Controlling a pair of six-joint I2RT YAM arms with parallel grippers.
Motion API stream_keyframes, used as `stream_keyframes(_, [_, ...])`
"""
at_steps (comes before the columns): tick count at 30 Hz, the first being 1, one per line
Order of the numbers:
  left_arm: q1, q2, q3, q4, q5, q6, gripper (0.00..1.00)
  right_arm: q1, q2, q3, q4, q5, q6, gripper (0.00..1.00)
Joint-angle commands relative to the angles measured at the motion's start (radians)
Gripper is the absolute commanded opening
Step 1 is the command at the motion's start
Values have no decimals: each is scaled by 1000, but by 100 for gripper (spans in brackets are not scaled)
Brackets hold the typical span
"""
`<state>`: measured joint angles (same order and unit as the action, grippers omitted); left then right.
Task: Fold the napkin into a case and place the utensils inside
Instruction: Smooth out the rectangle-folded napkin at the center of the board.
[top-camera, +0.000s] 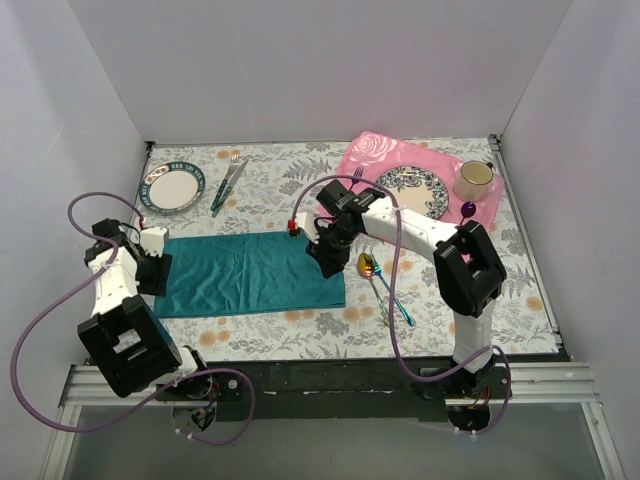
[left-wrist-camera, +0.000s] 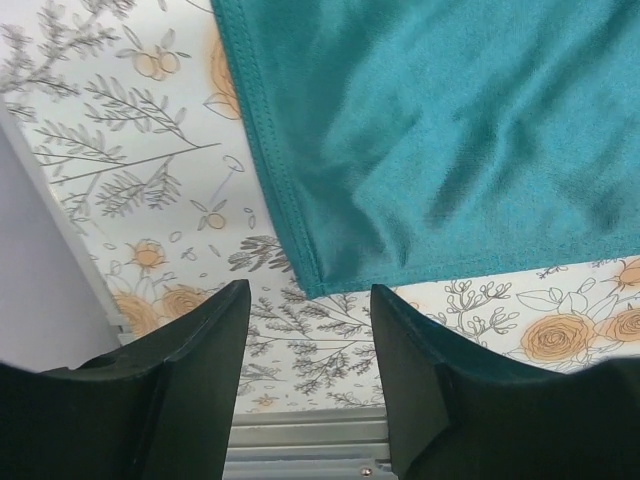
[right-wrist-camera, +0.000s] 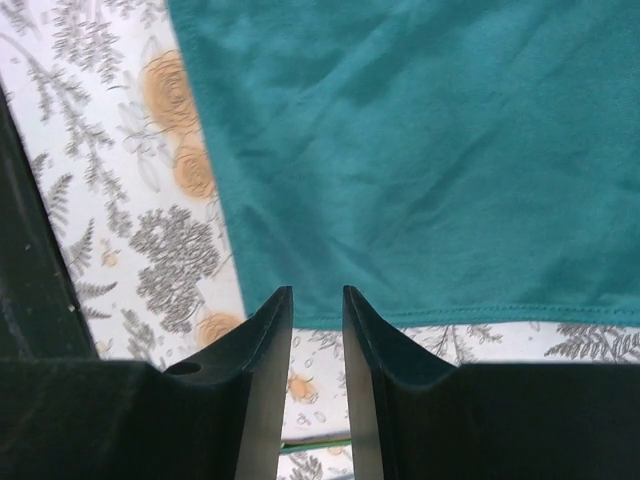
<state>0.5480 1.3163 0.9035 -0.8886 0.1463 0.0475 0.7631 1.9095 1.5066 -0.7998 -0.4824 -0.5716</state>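
Note:
The teal napkin (top-camera: 250, 273) lies flat on the floral tablecloth as a wide rectangle. My left gripper (top-camera: 155, 272) hovers at its left end. In the left wrist view the gripper (left-wrist-camera: 310, 295) is open and empty, just off a corner of the napkin (left-wrist-camera: 450, 150). My right gripper (top-camera: 325, 255) is over the napkin's right end. In the right wrist view its fingers (right-wrist-camera: 318, 295) stand a narrow gap apart at the hem of the napkin (right-wrist-camera: 420, 150), with nothing between them. The utensils lie to the right of the napkin, a gold-pink spoon (top-camera: 368, 265) and a blue-handled piece (top-camera: 400, 303).
A green-rimmed plate (top-camera: 172, 187) and a green-handled fork and knife (top-camera: 228, 183) sit at the back left. The pink placemat (top-camera: 365, 155) at the back right carries a patterned plate (top-camera: 413, 190), a cup (top-camera: 474, 180) and a purple utensil (top-camera: 467, 210). White walls enclose three sides.

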Motion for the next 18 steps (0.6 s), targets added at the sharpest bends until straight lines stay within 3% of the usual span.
stream_keyframes(1, [3, -19, -73, 25, 30, -14, 49, -4, 77, 49, 17, 57, 26, 33])
stream_keyframes(8, [4, 14, -149, 105, 7, -18, 44, -4, 131, 14, 50, 90, 21, 27])
stream_keyframes(11, [3, 34, -156, 129, 1, -24, 42, -1, 138, -23, 53, 85, 22, 20])
stream_keyframes(18, [4, 70, -150, 155, -2, -29, 41, 41, 123, -117, 67, 68, 24, 18])
